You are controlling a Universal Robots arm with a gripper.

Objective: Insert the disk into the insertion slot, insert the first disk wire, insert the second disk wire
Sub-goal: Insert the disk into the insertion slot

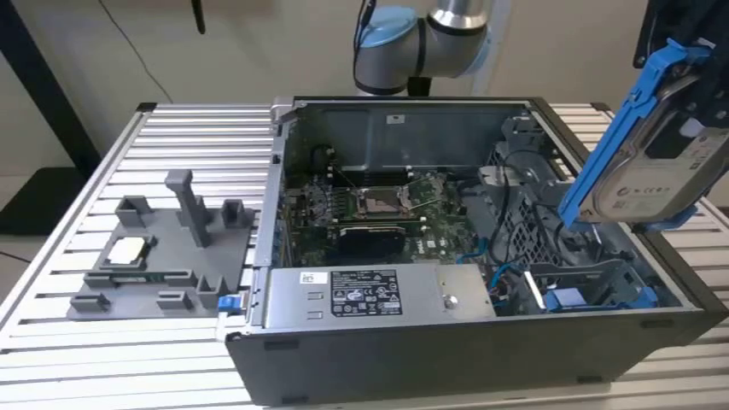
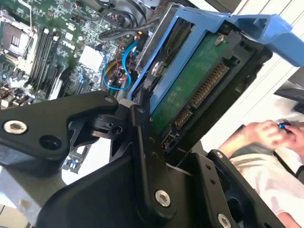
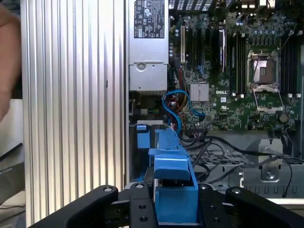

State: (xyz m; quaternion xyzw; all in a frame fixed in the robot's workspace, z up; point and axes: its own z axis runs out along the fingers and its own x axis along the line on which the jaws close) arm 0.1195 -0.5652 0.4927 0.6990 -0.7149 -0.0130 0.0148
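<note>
Bright even light, soft shadows, slight blur throughout

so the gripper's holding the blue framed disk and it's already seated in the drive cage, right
Not quite. The gripper does hold the disk, jaws closed on its blue carrier, but the disk isn't seated. In the exterior view it hangs tilted above the open case, clear of the drive cage.
</note>
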